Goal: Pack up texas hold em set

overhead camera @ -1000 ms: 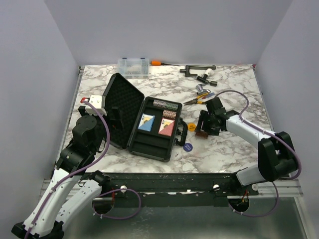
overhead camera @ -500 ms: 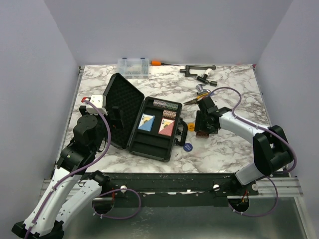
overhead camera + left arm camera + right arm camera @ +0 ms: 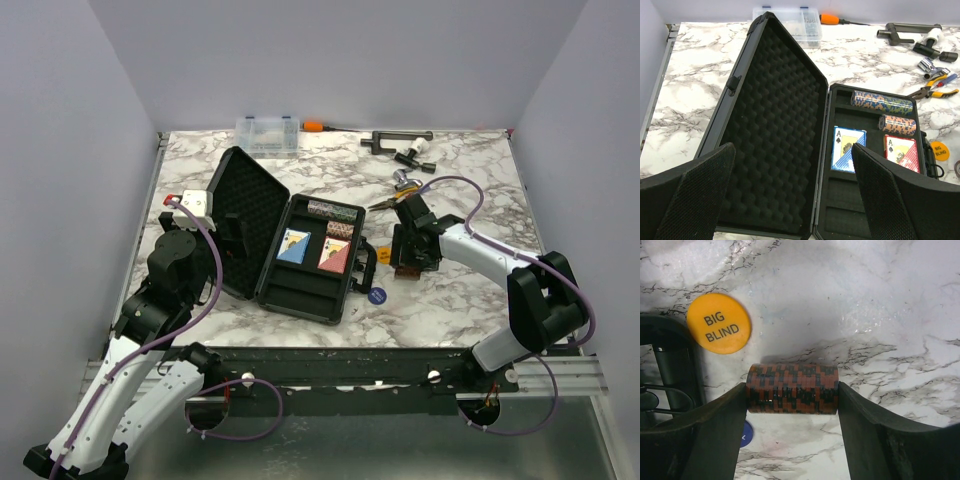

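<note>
The black foam-lined case (image 3: 262, 232) lies open on the marble table, lid to the left. It holds a blue card deck (image 3: 848, 148), a red card deck (image 3: 902, 152) and three chip rolls (image 3: 882, 101). My right gripper (image 3: 792, 405) is open around a red-and-black chip roll (image 3: 792, 388) on the table right of the case; it also shows in the top view (image 3: 407, 269). An orange "BIG BLIND" disc (image 3: 718, 323) and a blue disc (image 3: 376, 295) lie beside it. My left gripper (image 3: 792, 200) is open over the case lid, holding nothing.
A small clear organiser box (image 3: 268, 133), an orange-handled tool (image 3: 314, 126), a dark clamp-like tool (image 3: 397, 141), sockets and yellow-handled pliers (image 3: 400, 198) lie along the back and right of the table. The case handle (image 3: 670, 370) sits just left of my right gripper.
My right gripper turned a little at the red-and-black chip roll during the first half second, then stayed. The left arm has not moved.
</note>
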Motion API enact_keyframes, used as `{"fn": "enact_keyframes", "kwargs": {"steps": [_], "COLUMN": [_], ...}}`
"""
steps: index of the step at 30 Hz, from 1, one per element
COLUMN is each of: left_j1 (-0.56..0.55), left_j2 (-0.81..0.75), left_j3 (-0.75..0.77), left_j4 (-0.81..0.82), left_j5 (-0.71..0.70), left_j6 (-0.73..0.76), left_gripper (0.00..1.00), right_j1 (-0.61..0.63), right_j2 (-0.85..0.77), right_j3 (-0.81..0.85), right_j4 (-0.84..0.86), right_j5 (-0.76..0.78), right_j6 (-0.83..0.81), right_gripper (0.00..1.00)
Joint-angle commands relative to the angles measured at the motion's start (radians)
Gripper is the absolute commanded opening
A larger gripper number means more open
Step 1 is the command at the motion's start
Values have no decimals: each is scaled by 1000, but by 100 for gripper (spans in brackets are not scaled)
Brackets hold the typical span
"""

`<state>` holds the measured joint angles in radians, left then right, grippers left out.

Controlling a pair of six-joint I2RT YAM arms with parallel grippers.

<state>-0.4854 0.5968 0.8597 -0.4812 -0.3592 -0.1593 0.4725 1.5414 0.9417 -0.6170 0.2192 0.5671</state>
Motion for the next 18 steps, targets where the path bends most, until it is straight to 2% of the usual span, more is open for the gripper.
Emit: {"fn": "enact_keyframes", "kwargs": {"steps": [1,2,4,10,18], "left_j1": [7,8,7,7,7], "left_j2": [-2,-2,-3,-6,-11], "left_j3": [1,0,0,-1,1], "left_j4": [-13,-12,-13,-13,-12], "left_j5": [22,22,22,22,23], "left_j6": [-3,-4,-3,-4,-4], "left_gripper": [98,98,98,98,98], "right_j1": [12,12,15,20,24], "right_j2": [1,2,5,8,20], "right_j3": [20,20,24,25,23], "right_j4": [-47,-49,-54,-62,-55], "right_j5": [15,12,12,14,2], "right_j6": [-6,-6,-3,5,15], "right_gripper": [70,78,88,88,80]}}
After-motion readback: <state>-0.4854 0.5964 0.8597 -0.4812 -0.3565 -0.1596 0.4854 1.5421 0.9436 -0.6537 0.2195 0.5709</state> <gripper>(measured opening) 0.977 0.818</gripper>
